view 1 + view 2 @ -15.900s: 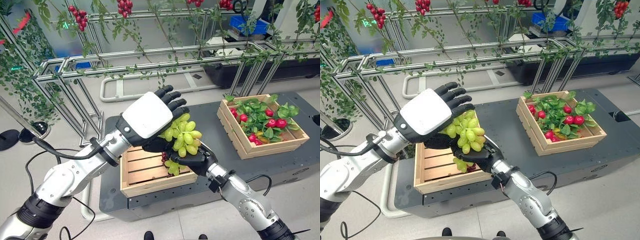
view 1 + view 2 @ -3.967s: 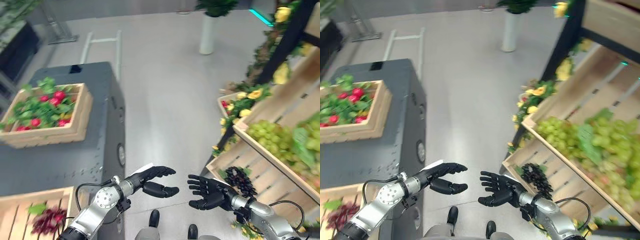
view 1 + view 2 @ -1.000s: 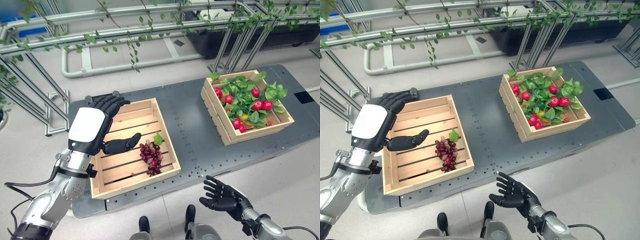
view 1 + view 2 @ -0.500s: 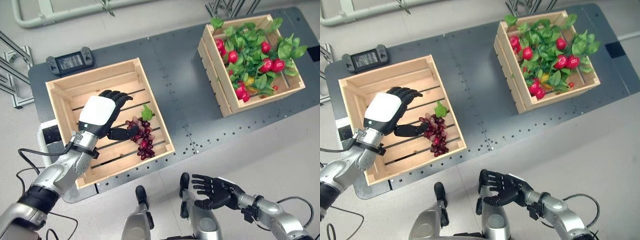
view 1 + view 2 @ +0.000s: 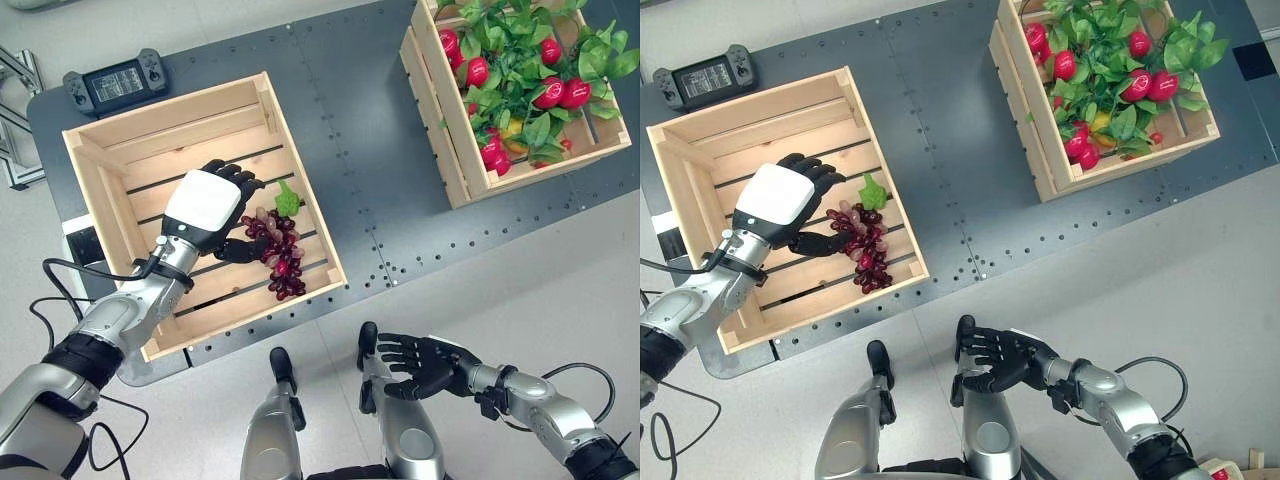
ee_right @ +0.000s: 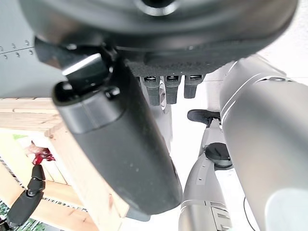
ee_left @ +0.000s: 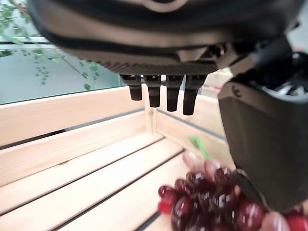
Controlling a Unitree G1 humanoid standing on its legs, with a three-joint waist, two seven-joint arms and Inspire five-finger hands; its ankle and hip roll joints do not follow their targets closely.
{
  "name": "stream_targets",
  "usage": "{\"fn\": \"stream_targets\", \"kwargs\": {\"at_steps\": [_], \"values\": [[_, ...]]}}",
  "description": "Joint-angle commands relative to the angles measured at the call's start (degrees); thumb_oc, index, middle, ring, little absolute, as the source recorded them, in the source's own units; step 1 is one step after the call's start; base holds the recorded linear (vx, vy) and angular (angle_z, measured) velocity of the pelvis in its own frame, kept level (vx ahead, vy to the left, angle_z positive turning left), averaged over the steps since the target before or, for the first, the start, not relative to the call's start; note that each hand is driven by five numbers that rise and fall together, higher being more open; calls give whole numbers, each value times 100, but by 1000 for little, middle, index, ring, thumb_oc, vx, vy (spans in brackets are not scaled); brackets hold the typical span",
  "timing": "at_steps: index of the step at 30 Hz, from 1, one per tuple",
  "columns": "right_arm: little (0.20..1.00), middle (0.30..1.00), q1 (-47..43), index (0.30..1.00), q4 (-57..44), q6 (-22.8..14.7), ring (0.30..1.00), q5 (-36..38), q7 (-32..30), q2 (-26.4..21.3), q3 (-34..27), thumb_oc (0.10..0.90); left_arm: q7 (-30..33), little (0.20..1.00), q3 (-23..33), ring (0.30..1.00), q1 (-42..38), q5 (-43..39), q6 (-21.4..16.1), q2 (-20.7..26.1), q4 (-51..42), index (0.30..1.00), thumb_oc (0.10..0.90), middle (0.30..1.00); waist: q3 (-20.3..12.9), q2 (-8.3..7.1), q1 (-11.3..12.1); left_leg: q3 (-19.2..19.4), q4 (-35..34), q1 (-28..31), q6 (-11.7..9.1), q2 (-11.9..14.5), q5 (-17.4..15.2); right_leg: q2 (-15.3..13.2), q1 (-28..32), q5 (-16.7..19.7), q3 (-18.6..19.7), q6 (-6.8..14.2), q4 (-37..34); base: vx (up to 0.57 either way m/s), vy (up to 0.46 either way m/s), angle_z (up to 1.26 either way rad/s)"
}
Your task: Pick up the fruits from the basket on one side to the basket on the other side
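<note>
A bunch of dark red grapes (image 5: pixel 277 257) with a green leaf lies in the left wooden crate (image 5: pixel 165 107) on the grey table (image 5: pixel 370 150). My left hand (image 5: pixel 203 204) hovers over that crate just left of the bunch. Its fingers are relaxed and its thumb hovers above the grapes (image 7: pixel 207 197) without curling round them. The left hand (image 7: pixel 264 130) holds nothing. My right hand (image 5: pixel 420 365) hovers open and empty over the floor, in front of the table's near edge. A second crate (image 5: pixel 432 120) at the far right is full of red fruits and green leaves.
A dark handheld controller (image 5: pixel 112 82) lies on the table behind the left crate. A bare stretch of grey table separates the two crates. Light floor runs along the table's near side.
The view has tilted further down onto the table. Over the last second my left hand dropped toward the left crate and brought its thumb over the red grapes. The right hand stayed open.
</note>
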Motion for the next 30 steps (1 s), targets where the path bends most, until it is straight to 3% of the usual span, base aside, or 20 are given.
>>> {"fn": "stream_targets", "kwargs": {"at_steps": [1,8,13,22,30], "values": [[900,900,53,900,-319,-17,900,63,31,-372,12,800,-30,900,236,900,-561,331,-2,409,-338,900,800,900,44,66,-45,-43,852,-785,-45,-191,38,-29,-213,-691,90,203,1099,0,0,0],[900,900,-20,900,-349,4,900,22,-17,-482,35,800,-541,900,78,900,-627,1279,47,678,-691,900,800,900,44,125,-24,-47,920,-884,-66,-182,44,-58,-197,-701,12,186,1042,0,0,0],[900,900,-178,900,-327,-23,900,100,-170,-439,160,800,-727,900,-169,900,-810,1912,280,644,-727,900,800,900,44,90,-12,4,934,-902,-69,-160,44,-60,-186,-709,-34,191,1034,0,0,0],[900,900,-328,900,-274,22,900,184,-270,-213,450,800,-332,900,-441,900,-1099,2316,591,291,-195,900,800,900,44,-88,-8,44,1196,-998,-82,-70,-26,-16,-197,-738,-46,169,1142,16,-41,1],[900,900,-542,900,-127,-119,900,319,-776,21,708,800,181,900,-645,900,-1449,2132,932,-39,361,900,800,900,45,-221,-59,95,1414,-1247,-111,24,-56,31,-349,-690,15,157,1154,8,-28,0]]}}
